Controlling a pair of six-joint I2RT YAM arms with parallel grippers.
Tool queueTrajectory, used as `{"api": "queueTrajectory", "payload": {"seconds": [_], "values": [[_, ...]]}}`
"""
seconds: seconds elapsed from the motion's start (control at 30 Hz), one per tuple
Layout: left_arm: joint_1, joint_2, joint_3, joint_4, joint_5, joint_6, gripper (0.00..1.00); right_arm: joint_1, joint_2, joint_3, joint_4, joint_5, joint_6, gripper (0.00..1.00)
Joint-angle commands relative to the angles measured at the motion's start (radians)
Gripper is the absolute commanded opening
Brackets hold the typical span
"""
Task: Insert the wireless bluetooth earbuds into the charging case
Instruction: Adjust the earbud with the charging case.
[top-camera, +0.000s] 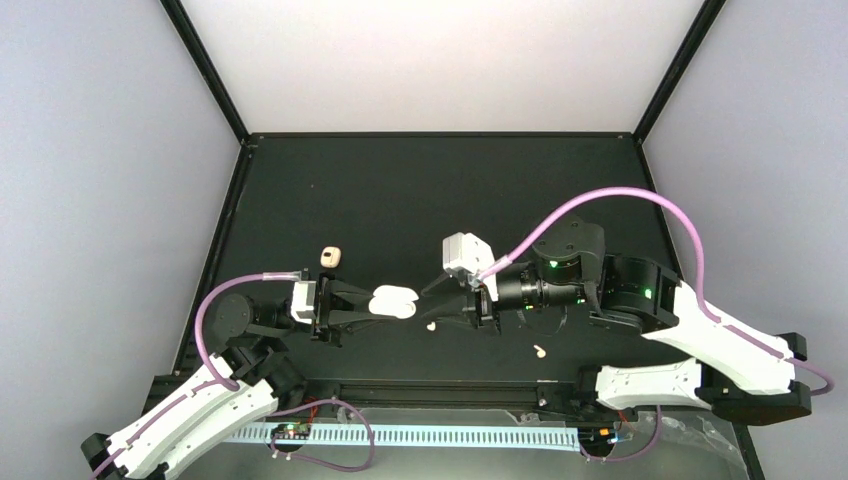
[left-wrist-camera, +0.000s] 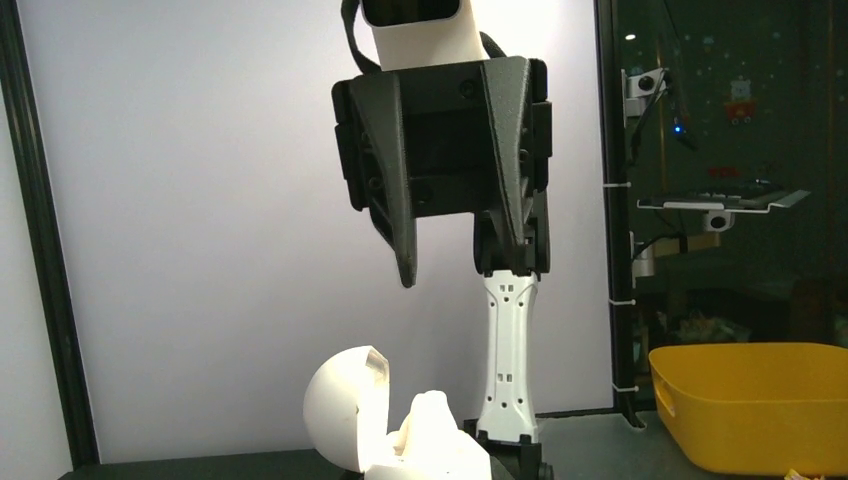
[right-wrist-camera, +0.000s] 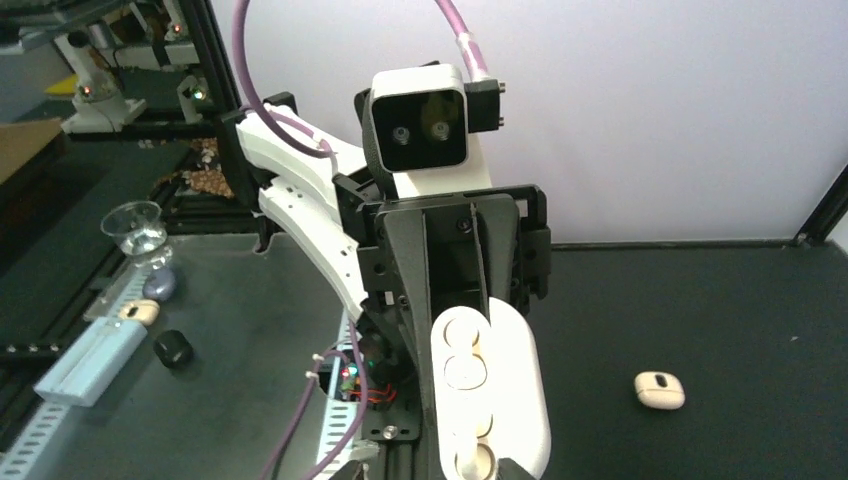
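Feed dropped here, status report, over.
Left gripper shut on charging case, open. Right gripper open, empty. Two earbuds loose on table. Nothing blocking.

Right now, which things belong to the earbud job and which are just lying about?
Job: glossy white pill-shaped plastic charging case, open, held by the left gripper; two tiny cream-white plastic earbuds, lying loose.
Lying about: small peach-tan rounded lump with a dark spot.

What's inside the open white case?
Round hollows show inside the charging case, held by the left gripper. Both earbuds lie outside on the table. Its lower sockets are cut off at the picture's edge.
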Motion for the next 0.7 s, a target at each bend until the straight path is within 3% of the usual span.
{"api": "queueTrajectory", "payload": {"seconds": [0.0,0.2,0.67], "values": [[-0.001,0.003,0.043,0.004,-0.015,0.022,0.02,0.005,0.005,0.011,0.013,-0.018,-0.006,0.26],[0.000,0.011,0.046,0.004,-0.015,0.022,0.02,0.007,0.023,0.015,-0.003,-0.077,-0.017,0.11],[0.000,0.011,0.052,0.008,-0.009,0.019,0.01,0.006,0.076,0.007,-0.008,-0.006,-0.022,0.11]]}}
